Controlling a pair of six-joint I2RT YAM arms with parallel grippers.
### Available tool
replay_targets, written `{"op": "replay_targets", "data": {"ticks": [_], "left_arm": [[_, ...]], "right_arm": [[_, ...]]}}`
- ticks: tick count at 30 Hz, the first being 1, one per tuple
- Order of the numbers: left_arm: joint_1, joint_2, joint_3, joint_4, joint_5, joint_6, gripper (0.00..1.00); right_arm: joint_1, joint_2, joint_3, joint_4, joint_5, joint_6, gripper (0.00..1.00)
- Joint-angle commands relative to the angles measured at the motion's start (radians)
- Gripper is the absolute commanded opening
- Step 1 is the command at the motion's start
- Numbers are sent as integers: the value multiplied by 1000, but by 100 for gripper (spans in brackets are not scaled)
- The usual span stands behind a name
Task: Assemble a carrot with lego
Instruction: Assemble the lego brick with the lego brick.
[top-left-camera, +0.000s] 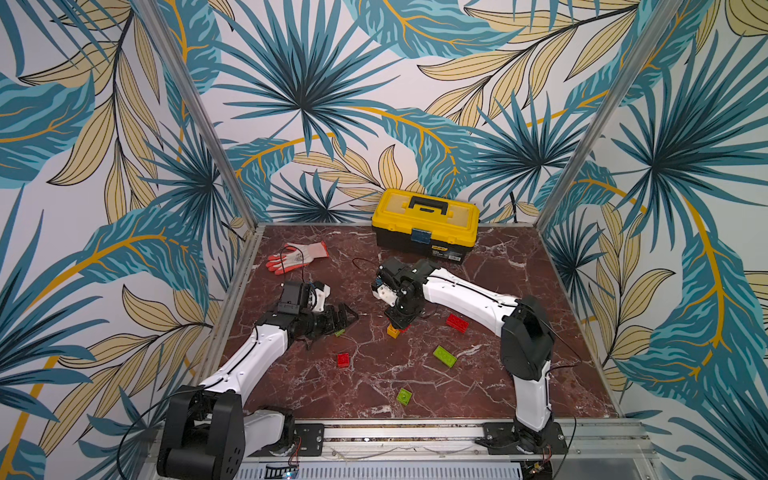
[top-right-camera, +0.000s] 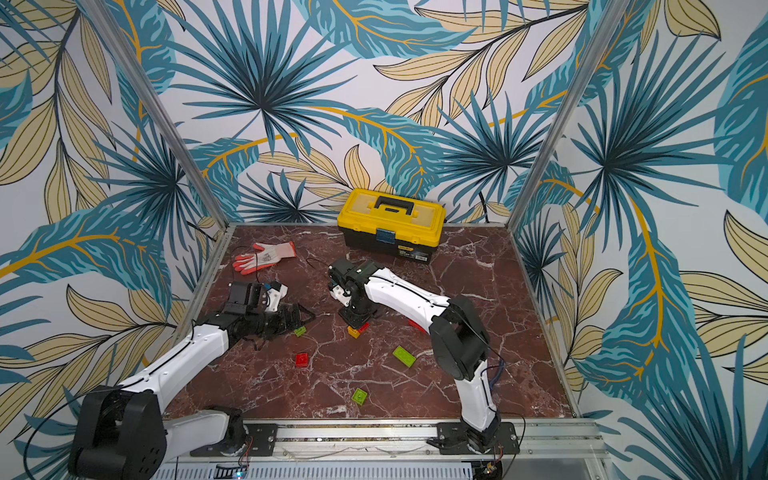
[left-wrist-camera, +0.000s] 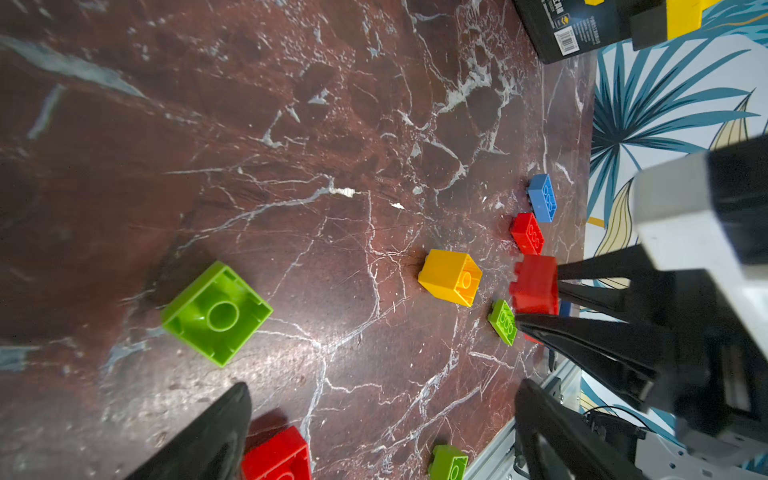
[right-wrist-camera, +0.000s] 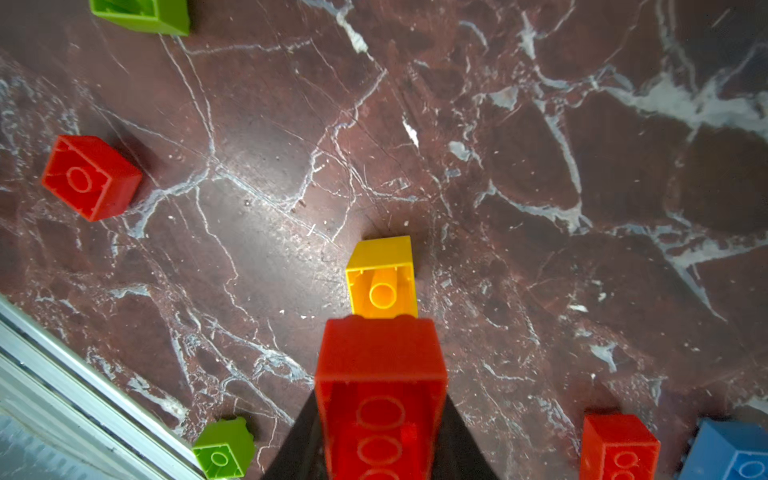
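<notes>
The lego bricks lie loose on the marble table, and no joined carrot is in view. My right gripper (right-wrist-camera: 380, 436) is shut on a red oblong brick (right-wrist-camera: 380, 365), held low over the table's middle (top-left-camera: 402, 328). Its studs face the hollow underside of a yellow brick (right-wrist-camera: 382, 278) lying upside down, with a small gap between them in the left wrist view. My left gripper (top-left-camera: 348, 315) stands open and empty at the left, beside a small green brick (top-left-camera: 339, 332).
Loose on the table are a red square brick (top-left-camera: 343, 359), a green oblong (top-left-camera: 444, 356), a green square (top-left-camera: 404, 396), another red oblong (top-left-camera: 457, 322) and a blue brick (left-wrist-camera: 542, 203). A yellow toolbox (top-left-camera: 424, 226) and a glove (top-left-camera: 297, 256) lie at the back.
</notes>
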Motion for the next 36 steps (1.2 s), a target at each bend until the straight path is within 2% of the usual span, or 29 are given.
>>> {"op": "replay_targets", "data": {"ticks": [1,8,36], "left_arm": [[-21,38,9,49,78,6,99],[-66,94,13,49,79,-1,99],[-68,115,8,63,92,15,100]], "right_arm": [[7,45,66,-88,14,-13,24],[7,92,87,-88,13,-35,25],[7,182,123,-105,-15,-72,25]]}}
